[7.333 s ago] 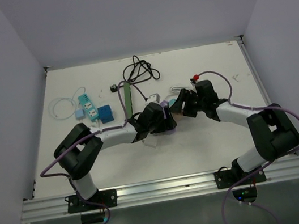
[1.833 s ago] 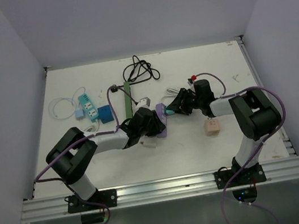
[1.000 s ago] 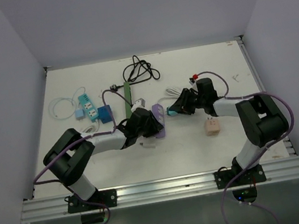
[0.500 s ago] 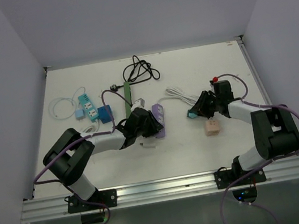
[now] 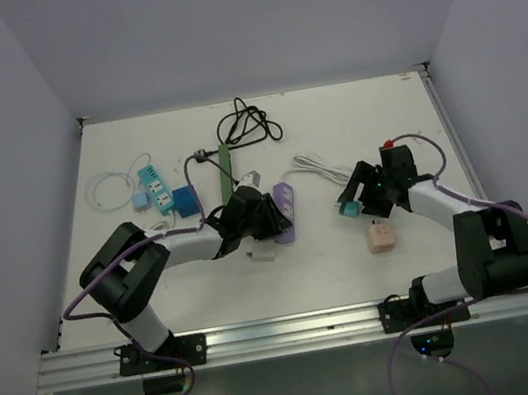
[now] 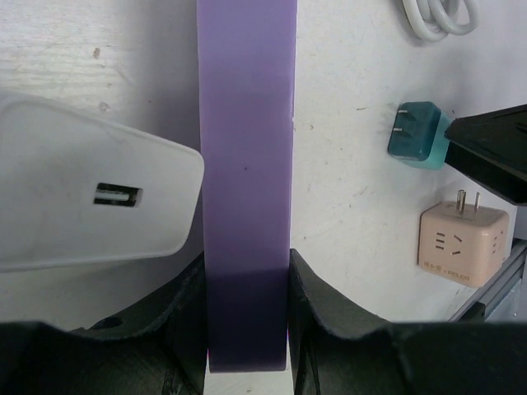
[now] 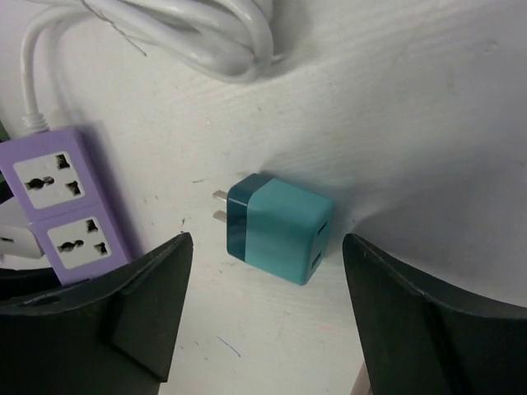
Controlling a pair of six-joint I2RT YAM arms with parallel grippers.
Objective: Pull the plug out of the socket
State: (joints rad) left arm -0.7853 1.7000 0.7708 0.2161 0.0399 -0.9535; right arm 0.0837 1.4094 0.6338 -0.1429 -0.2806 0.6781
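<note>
White table [image 5: 316,265] w/ teal plug [image 5: 349,211], purple strip [image 5: 285,210], pink adapter [image 5: 381,237], black cord [image 5: 247,124].

- Purple socket strip [image 6: 245,148]: far end cut off by top edge, left wrist view.
- White cable [image 7: 198,29]: coil cut off at top edge, right wrist view.

The plug [image 7: 278,228] was two-tone teal, darker at its pronged end. The socket [image 6: 245,164] was purple with white outlet faces. With them were a peach adapter [image 6: 461,245], a white charger [image 6: 90,197], a white cord [image 7: 239,41], a black cord [image 5: 248,125] and a green strip [image 5: 225,169].
</note>
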